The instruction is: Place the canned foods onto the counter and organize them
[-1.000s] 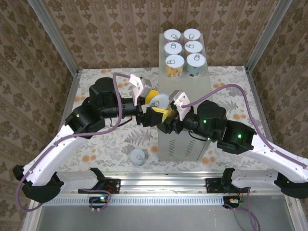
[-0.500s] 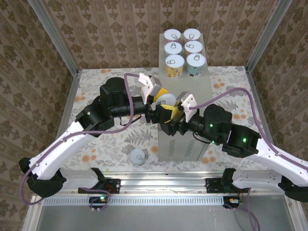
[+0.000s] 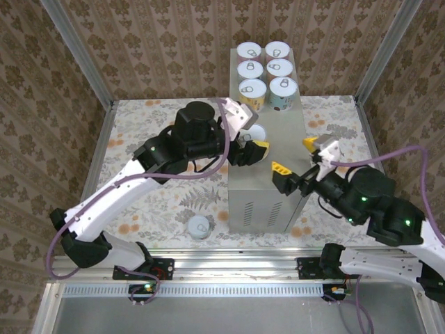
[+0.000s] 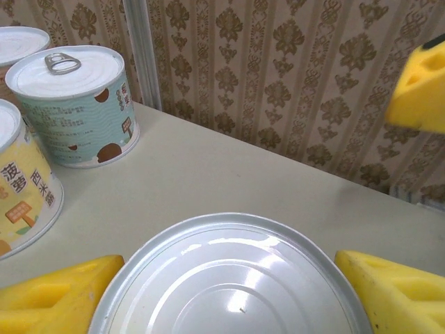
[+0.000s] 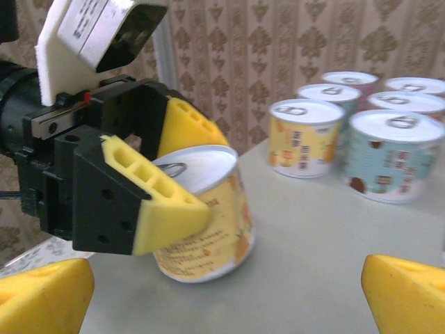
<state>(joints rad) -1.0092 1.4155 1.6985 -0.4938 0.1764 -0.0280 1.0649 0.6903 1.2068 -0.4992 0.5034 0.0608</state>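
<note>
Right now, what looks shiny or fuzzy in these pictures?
Left wrist: white glare streaks across the held can. Right wrist: the yellow pads at the bottom corners are blurry, and the far cans are a bit soft. Top external: evenly lit and sharp.

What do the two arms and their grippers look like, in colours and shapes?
The left arm and right arm have white lower links and black rounded joints with small green lights. A purple cable runs along each. The left gripper and right gripper have black fingers with yellow wedge-shaped foam pads.
</note>
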